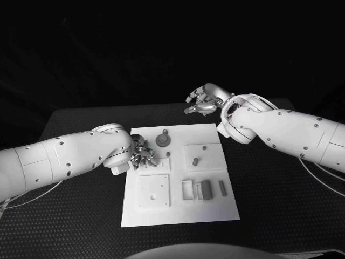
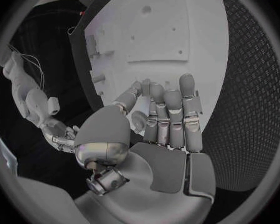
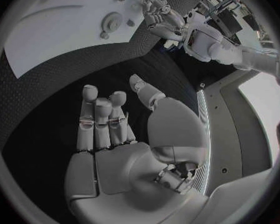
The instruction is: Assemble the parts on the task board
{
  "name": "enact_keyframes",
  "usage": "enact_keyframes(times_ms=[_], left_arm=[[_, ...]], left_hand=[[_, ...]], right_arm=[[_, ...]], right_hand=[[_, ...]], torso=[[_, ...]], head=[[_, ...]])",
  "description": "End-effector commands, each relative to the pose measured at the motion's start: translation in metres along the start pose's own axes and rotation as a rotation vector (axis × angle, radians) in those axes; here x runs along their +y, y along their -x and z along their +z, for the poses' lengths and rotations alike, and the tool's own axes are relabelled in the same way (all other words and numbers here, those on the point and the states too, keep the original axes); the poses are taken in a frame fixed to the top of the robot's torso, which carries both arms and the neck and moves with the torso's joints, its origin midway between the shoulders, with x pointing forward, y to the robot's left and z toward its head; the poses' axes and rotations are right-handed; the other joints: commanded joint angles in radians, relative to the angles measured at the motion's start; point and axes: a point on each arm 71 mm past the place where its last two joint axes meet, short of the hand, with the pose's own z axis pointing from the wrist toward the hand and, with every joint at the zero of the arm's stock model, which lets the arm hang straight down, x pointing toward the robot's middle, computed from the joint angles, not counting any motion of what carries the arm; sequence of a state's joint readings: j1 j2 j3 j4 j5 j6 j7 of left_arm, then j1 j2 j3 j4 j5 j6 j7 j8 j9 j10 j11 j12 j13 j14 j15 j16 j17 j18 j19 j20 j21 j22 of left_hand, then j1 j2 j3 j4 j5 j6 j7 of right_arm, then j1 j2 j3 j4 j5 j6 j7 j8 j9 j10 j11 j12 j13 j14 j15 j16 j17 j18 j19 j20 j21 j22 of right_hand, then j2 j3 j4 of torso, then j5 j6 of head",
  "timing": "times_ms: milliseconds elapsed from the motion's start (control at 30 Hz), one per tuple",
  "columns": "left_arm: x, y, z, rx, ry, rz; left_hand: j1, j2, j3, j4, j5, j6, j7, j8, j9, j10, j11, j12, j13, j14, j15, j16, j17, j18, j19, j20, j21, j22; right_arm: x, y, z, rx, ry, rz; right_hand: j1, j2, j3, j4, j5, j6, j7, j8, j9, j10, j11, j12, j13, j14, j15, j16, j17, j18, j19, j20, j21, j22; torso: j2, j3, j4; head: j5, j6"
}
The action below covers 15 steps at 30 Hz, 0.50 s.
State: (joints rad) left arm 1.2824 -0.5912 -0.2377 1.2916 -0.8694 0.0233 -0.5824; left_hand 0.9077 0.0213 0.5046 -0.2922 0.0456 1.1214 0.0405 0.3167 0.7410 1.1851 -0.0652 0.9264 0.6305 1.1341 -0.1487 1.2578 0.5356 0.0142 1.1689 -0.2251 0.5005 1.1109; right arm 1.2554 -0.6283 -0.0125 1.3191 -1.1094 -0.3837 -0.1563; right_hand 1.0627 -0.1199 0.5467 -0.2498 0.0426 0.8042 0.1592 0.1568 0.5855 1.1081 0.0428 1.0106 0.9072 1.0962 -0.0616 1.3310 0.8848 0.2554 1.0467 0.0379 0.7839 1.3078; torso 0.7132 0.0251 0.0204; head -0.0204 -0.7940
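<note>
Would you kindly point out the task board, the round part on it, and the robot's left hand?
task board (image 1: 211,208): head view, bare near-right corner of the plate.
round part (image 1: 164,141): head view, middle of the disc.
left hand (image 1: 142,155): head view, middle of the hand.

The left hand (image 1: 142,155) rests at the task board's (image 1: 180,213) left edge; the right hand (image 1: 204,101) hovers beyond the board's far edge.

**Your robot's arms and hands**

You see two white arms, left arm (image 1: 56,159) and right arm (image 1: 297,132), built of smooth rounded shells dotted with small dark screws. Thin pale cables loop beside each arm. Each ends in a silver metal hand, left hand (image 2: 155,134) and right hand (image 3: 124,149): segmented fingers with rounded tips, flat palm plates, and a domed thumb base.
</note>
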Motion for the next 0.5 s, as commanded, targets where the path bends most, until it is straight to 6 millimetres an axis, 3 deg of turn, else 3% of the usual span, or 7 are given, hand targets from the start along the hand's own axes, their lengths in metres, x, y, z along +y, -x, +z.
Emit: enact_keyframes(times_ms=[33,500], left_arm=[[-0.003,-0.0008,0.0,-0.006,-0.013,0.015],[-0.0071,-0.0011,-0.0008,-0.037,-0.029,0.065]], left_hand=[[0.042,0.037,0.004,0.002,0.003,0.011,0.001,0.008,0.032,0.008,-0.001,0.004,0.001,-0.002,-0.008,0.005,-0.002,-0.014,0.004,-0.012,0.005,0.001],[0.042,0.037,0.005,0.002,0.003,0.011,0.0,0.008,0.033,0.008,-0.001,0.004,0.001,-0.002,-0.008,0.006,-0.003,-0.014,0.004,-0.012,0.005,0.001]], right_arm=[[0.0011,-0.0008,0.0,0.011,0.005,-0.001],[0.0012,-0.0014,-0.0001,0.018,0.004,-0.001]], right_hand=[[-0.002,0.01,0.001,-0.005,0.006,-0.001,0.006,0.002,-0.001,-0.002,0.007,0.004,-0.002,0.0,0.003,0.006,-0.001,0.006,-0.004,0.006,-0.004,0.008],[-0.004,0.015,0.0,-0.007,0.006,0.001,0.005,0.003,-0.001,0.002,0.006,0.008,-0.002,0.003,0.003,0.009,-0.002,0.006,-0.001,0.005,-0.002,0.01]], torso=[[0.001,-0.0001,-0.0002],[0.0,0.0004,0.0007]], head=[[-0.002,-0.003],[-0.002,-0.005]])
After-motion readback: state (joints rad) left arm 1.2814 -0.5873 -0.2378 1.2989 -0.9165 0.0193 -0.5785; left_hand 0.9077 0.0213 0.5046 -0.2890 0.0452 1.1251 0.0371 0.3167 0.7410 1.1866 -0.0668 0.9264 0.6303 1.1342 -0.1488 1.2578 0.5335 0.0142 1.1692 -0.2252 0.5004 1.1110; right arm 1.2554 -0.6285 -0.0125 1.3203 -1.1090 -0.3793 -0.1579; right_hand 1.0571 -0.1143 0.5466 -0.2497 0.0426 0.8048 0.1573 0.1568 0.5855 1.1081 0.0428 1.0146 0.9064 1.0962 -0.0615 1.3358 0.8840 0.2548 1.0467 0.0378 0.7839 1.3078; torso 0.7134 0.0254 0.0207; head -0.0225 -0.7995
